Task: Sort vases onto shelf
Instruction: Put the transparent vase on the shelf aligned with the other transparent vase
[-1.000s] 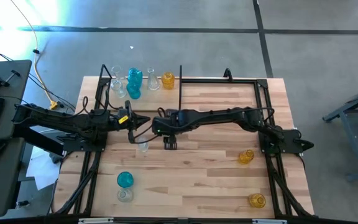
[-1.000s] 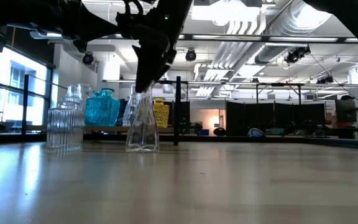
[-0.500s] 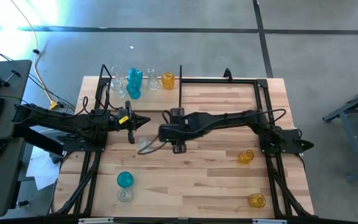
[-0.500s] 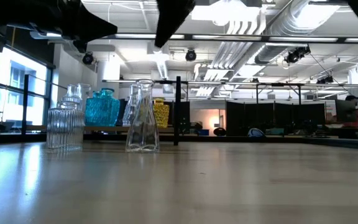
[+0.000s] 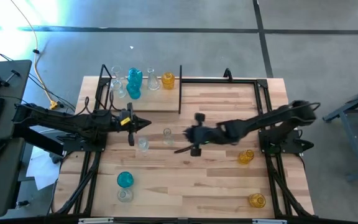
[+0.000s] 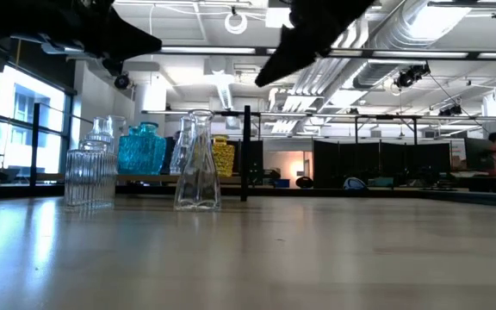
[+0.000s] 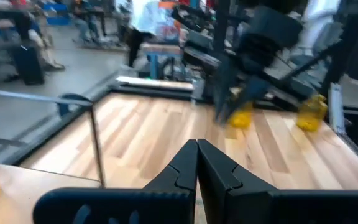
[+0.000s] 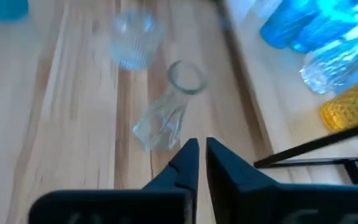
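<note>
Right gripper, fingers pressed together, hovers empty above our worktop; its wrist camera shows the clear vase upright nearby.

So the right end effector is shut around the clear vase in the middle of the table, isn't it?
Not quite: the right end effector is shut, but on nothing. The right wrist view shows the clear vase standing free on the table, apart from the fingers.

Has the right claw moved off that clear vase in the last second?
Yes. The right claw has pulled back toward its own side of the table, empty and shut, leaving the clear vase standing near the shelf.
</note>
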